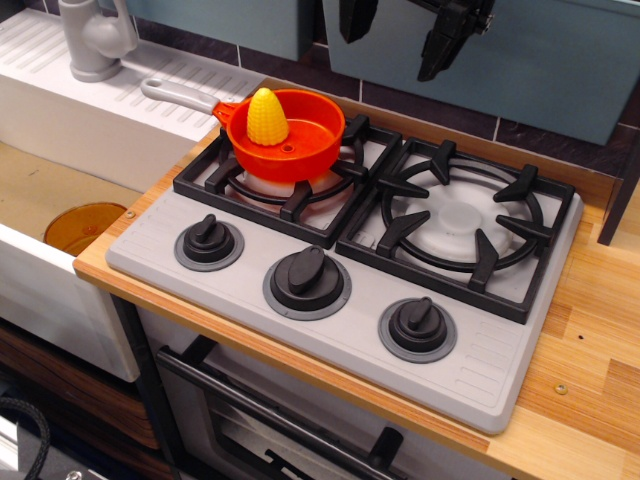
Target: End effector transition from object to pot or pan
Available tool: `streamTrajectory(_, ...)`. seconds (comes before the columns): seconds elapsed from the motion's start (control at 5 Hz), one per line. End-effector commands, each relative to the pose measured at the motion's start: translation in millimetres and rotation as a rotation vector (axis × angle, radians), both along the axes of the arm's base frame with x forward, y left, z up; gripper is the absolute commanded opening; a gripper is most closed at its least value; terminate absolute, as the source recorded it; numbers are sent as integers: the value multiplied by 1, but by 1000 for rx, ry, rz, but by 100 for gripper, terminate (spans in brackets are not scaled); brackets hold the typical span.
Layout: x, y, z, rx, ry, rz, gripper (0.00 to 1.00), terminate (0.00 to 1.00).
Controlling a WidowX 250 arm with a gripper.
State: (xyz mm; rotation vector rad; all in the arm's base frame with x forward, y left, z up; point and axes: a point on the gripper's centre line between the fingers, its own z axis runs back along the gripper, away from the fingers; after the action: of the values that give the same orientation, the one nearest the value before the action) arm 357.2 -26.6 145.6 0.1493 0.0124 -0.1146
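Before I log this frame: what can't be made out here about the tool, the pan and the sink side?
- Black two-fingered tool: the top edge cuts it off, so its opening is unclear.
- Shallow orange plastic pan: the yellow toy corn hides part of its floor.
- Flat amber round disc: the wooden counter edge covers part of it.

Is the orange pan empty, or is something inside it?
Not empty: a yellow toy corn stands upright inside the orange pan, on the left burner.
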Motion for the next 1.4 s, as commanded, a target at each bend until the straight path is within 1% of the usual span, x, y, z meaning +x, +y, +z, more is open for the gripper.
streamTrajectory(0.0,0,0,0,0,0,0,100,0)
streamTrajectory(0.2,13,15,11,44,-72,-38,100,0)
streamTrajectory(0.4,18,23,12,67,-124,-58,100,0)
streamTrajectory(0.6,22,34,10,85,-151,-72,100,0)
streamTrajectory(0.8,25,48,-2,71,-91,-75,100,0)
streamTrajectory(1.0,23,55,-27,23,-106,-85,100,0)
streamTrajectory(1.2,21,57,-42,11,-138,-77,100,0)
